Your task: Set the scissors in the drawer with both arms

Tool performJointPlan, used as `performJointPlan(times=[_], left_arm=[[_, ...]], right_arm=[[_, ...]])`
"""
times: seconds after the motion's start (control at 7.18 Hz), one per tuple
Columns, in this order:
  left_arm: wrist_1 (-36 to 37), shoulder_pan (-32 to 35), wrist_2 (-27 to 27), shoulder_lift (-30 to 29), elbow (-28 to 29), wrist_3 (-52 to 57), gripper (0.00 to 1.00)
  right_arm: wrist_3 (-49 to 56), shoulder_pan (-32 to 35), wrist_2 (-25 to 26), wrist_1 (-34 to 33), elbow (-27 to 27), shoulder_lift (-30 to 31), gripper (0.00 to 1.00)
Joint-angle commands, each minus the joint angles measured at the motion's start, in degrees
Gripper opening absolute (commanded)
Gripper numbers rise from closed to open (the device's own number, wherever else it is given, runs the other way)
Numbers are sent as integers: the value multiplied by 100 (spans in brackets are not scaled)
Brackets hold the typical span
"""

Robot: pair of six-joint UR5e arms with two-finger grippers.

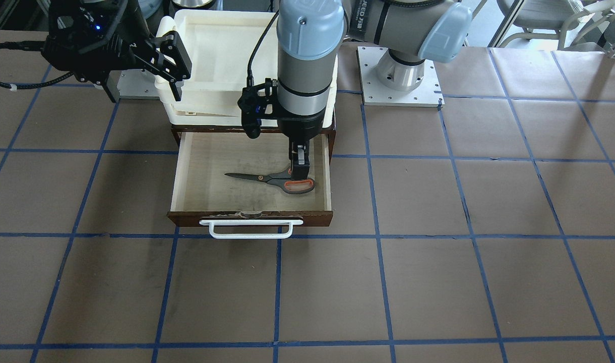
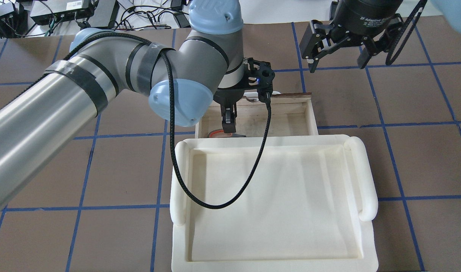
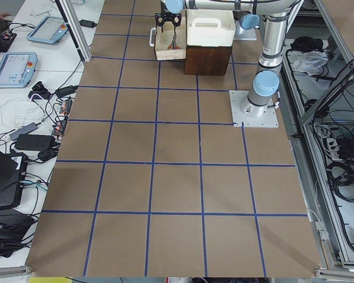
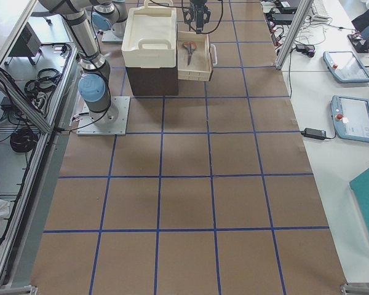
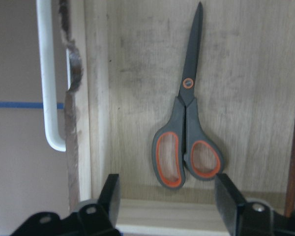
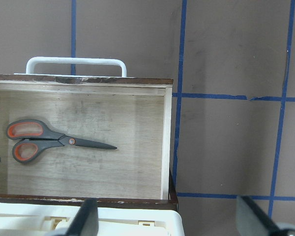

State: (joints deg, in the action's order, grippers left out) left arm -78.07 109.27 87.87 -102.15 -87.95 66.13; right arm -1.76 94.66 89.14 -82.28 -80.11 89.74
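The scissors (image 1: 272,180) lie flat on the pale floor of the open drawer (image 1: 252,218), with the blades pointing away from the grey, orange-lined loops. My left gripper (image 1: 299,169) hangs above the drawer, well over the loops. In the left wrist view it (image 5: 167,196) is open, its fingers on either side of the scissors (image 5: 187,142) without holding them. My right gripper (image 1: 179,70) is open and empty, raised beside the tray. Its wrist view looks down on the drawer (image 6: 88,83) and the scissors (image 6: 44,141).
A cream-white plastic tray (image 2: 366,177) sits on top of the brown cabinet behind the drawer. The white bar handle (image 1: 251,229) sticks out from the drawer front. The table is brown paper with blue tape lines (image 1: 378,237).
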Motion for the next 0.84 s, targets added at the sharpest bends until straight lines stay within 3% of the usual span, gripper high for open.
performJointPlan(times=[0.0,0.14,0.28,0.42,0.7], left_arm=[[-408,-1025,-321,440,285,14,61],[-916,-1387,-297,615,444,-55,68],[-1199,-1547,-314,817,471,-465,84],[-1176,-1584,-314,932,480,-1748,100],[-1176,-1584,-53,1004,489,-3747,100]], right_arm=[[9,0,-2,2,-5,0,100],[9,0,-2,2,-5,0,100],[9,0,-2,2,-5,0,100],[9,0,-2,2,-5,0,100],[9,0,-2,10,-5,0,100]])
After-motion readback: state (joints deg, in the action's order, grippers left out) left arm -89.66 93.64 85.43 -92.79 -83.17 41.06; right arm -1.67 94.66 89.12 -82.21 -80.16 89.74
